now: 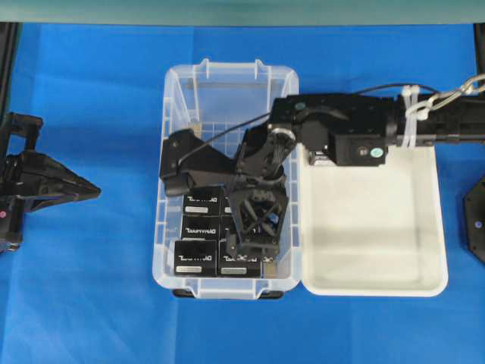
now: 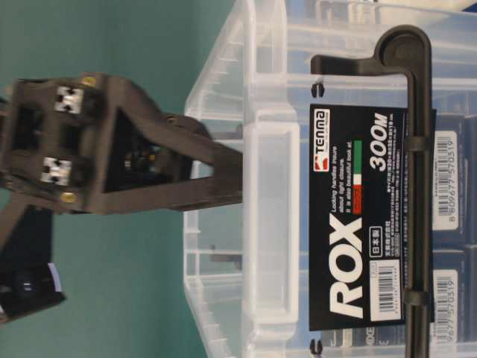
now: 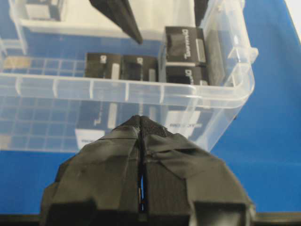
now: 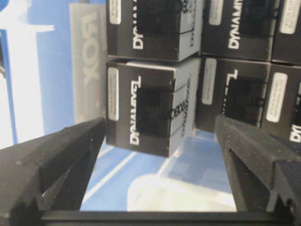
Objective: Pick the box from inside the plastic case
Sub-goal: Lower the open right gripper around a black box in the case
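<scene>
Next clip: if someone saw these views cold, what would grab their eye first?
The black right arm reaching across into the clear plastic case at the centre of the blue table, its right gripper wide open just short of the small black boxes with white lettering packed at the case's near end. Beside the case on the right sits a shallow white tray, and the left gripper waits shut outside the case's wall.

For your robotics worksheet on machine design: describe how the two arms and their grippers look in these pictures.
Both arms are matte black. The right gripper has an open lattice frame, a thin black cable and white zip ties on its arm. The left gripper has wedge-shaped fingers wrapped in black tape.
</scene>
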